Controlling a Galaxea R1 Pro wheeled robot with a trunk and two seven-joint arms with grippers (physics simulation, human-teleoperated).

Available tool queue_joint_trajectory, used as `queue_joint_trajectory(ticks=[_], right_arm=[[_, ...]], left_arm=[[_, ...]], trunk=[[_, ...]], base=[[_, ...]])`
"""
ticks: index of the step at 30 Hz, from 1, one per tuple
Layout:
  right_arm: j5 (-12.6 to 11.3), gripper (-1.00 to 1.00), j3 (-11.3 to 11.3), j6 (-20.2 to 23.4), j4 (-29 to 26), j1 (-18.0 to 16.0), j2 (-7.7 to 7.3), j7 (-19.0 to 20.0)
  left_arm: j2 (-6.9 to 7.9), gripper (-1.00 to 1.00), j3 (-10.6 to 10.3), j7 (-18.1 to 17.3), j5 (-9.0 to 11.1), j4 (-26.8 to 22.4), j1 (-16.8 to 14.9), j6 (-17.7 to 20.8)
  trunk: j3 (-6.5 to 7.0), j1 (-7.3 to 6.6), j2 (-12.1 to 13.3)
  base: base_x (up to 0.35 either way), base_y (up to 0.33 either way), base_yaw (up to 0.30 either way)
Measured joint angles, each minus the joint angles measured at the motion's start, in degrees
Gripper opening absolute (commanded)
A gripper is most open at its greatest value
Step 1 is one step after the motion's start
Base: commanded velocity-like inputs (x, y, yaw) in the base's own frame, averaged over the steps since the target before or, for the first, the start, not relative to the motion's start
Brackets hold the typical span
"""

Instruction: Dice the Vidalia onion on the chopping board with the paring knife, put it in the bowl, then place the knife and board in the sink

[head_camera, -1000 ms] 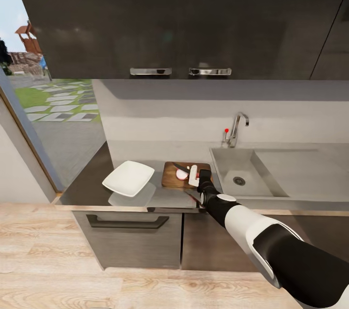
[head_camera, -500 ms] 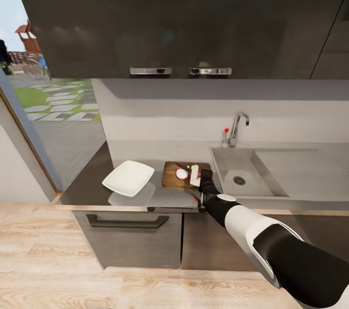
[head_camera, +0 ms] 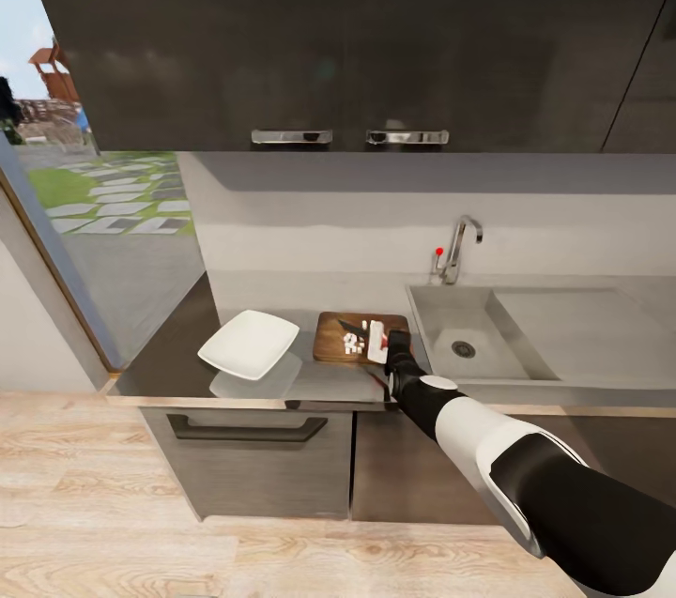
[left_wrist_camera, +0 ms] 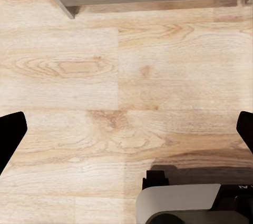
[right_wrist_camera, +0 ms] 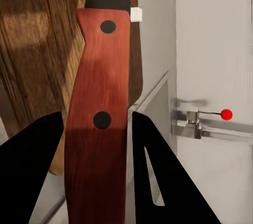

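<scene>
Nearest to me, my left tool [left_wrist_camera: 126,134] hangs over the wooden floor [left_wrist_camera: 79,71] with its two dark fingers wide apart and nothing between them; I leave it idle. My right tool [right_wrist_camera: 95,145] is clamped on the red handle of the paring knife [right_wrist_camera: 97,103], a finger on each side of it and the dark blade pointing away over the chopping board [head_camera: 361,338]. In the head view the board lies on the grey desk [head_camera: 169,363] just left of the sink [head_camera: 460,335], and the Vidalia onion [head_camera: 354,344] sits on it as a small cluster of white cubes near the blade; a few cubes show beside the blade in the right wrist view. I judge the dicing done, or nearly so, so the step in hand is to get the dice into the bowl [head_camera: 250,344], which stands left of the board and apart from it. To do that well I would keep the grip firm, lift the blade straight off without dragging cubes toward the board's sink-side edge, then move the pieces leftward in small, low moves. Risk: the cubes are small and loose and may scatter onto the desk. The sink basin looks bare, ready for knife and board later.
</scene>
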Motion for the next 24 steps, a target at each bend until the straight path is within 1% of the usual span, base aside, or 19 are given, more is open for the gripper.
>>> queue_joint_trajectory(ticks=[4, 5, 6, 7, 8, 9, 10, 11, 12, 13, 14, 15, 17, 18, 19, 20, 22, 23, 24], right_arm=[[-0.09, -1.0, -0.41, -2.09, -1.98, 0.0, 0.01, -0.67], [-0.28, -1.0, -0.81, -2.42, -4.09, -0.01, 0.01, -1.28], [-0.89, -1.0, -1.83, -2.57, -6.99, -0.01, 0.02, -1.84], [-1.87, -1.0, -3.58, -2.59, -10.16, -0.01, 0.02, -2.19], [-2.73, -1.0, -5.96, -2.54, -13.04, 0.0, 0.02, -2.41], [-3.12, -1.0, -7.87, -2.53, -14.65, 0.01, 0.02, -2.55], [-3.4, -1.0, -10.81, -2.5, -16.69, 0.01, 0.02, -2.77], [-3.4, -1.0, -13.74, -2.48, -18.82, 0.01, -0.35, -2.98], [-3.49, -1.0, -15.52, -2.38, -20.57, 0.0, -0.88, -3.04], [-3.55, -1.0, -18.13, -1.88, -23.36, 0.0, -1.85, -2.94], [-3.67, -1.0, -20.06, -1.21, -25.12, 0.0, -2.51, -2.67], [-3.72, -1.0, -23.23, 0.25, -26.92, -0.01, -3.19, -1.45], [-3.77, -1.0, -27.78, 2.68, -28.17, 0.0, -3.95, 2.69], [-3.66, -1.0, -30.78, 4.56, -28.71, 0.0, -4.77, 6.94], [-3.71, -1.0, -32.58, 5.69, -29.18, -0.01, -5.58, 9.73], [-3.77, -1.0, -34.69, 7.49, -30.31, -0.02, -6.81, 13.55], [-4.05, -1.0, -38.72, 11.78, -32.33, 0.0, -8.32, 21.19], [-4.18, -1.0, -40.38, 12.91, -32.68, 0.0, -8.67, 23.23], [-4.2, -1.0, -42.74, 14.18, -32.97, 0.0, -9.12, 25.22]], left_arm=[[0.0, 1.0, 0.0, 0.0, 0.0, 0.0, 0.0, -0.01], [0.0, 1.0, 0.01, 0.0, 0.0, 0.0, 0.0, 0.0], [0.0, 1.0, 0.0, 0.0, 0.0, 0.0, 0.0, -0.01], [0.0, 1.0, 0.01, 0.0, 0.0, 0.0, 0.0, -0.03], [0.0, 1.0, 0.0, 0.0, 0.0, 0.0, 0.0, -0.01], [0.0, 1.0, 0.0, 0.0, 0.0, 0.0, 0.0, -0.03], [0.0, 1.0, 0.0, 0.0, 0.0, 0.0, 0.0, -0.04], [0.0, 1.0, 0.0, 0.0, -0.01, 0.0, 0.01, -0.03], [0.0, 1.0, 0.0, 0.0, -0.01, -0.01, 0.01, -0.04], [0.0, 1.0, 0.01, 0.01, -0.01, -0.01, 0.01, 0.0], [0.0, 1.0, 0.01, 0.09, 0.0, -0.01, 0.01, 0.01], [0.01, 1.0, 0.03, 0.2, -0.01, -0.04, 0.01, 0.02], [0.08, 1.0, 0.05, 0.32, 0.0, -0.07, 0.0, 0.03], [0.1, 1.0, 0.03, 0.36, 0.0, -0.08, 0.01, 0.07], [0.12, 1.0, 0.02, 0.36, -0.02, -0.09, 0.01, 0.09], [0.25, 1.0, 0.03, 0.36, -0.02, -0.08, 0.01, 0.11], [1.69, 1.0, 0.06, 0.3, -0.01, -0.12, 0.0, 0.07], [2.12, 1.0, 0.03, 0.28, -0.05, -0.14, 0.0, 0.04], [2.61, 1.0, 0.03, 0.27, -0.06, -0.16, 0.0, 0.0]], trunk=[[0.0, 0.0, 0.0], [0.01, 0.0, 0.0], [0.01, 0.0, -0.01], [0.01, 0.0, -0.01], [0.01, 0.0, -0.01], [0.01, 0.0, -0.01], [0.01, 0.0, -0.01], [0.01, 0.0, -0.01], [0.01, 0.0, -0.01], [0.01, 0.0, -0.01], [0.0, 0.0, -0.01], [0.0, 0.0, 0.0], [0.0, 0.0, 0.0], [0.0, 0.0, 0.01], [0.0, 0.0, 0.0], [0.0, 0.0, 0.0], [0.0, 0.0, 0.0], [0.0, 0.0, 0.0], [0.0, 0.0, 0.0]], base=[[0.0, 0.0, 0.0], [0.0, 0.0, 0.0], [0.0, 0.0, 0.0], [0.0, 0.0, 0.0], [0.0, 0.0, 0.0], [0.0, 0.0, 0.0], [0.0, 0.0, 0.0], [0.0, 0.0, 0.0], [0.0, 0.0, 0.0], [0.0, 0.0, 0.0], [0.0, 0.0, 0.0], [0.0, 0.0, 0.0], [0.0, 0.0, 0.0], [0.0, 0.0, 0.0], [0.0, 0.0, 0.0], [0.0, 0.0, 0.0], [0.0, 0.0, 0.0], [0.0, 0.0, 0.0], [0.0, 0.0, 0.0]])
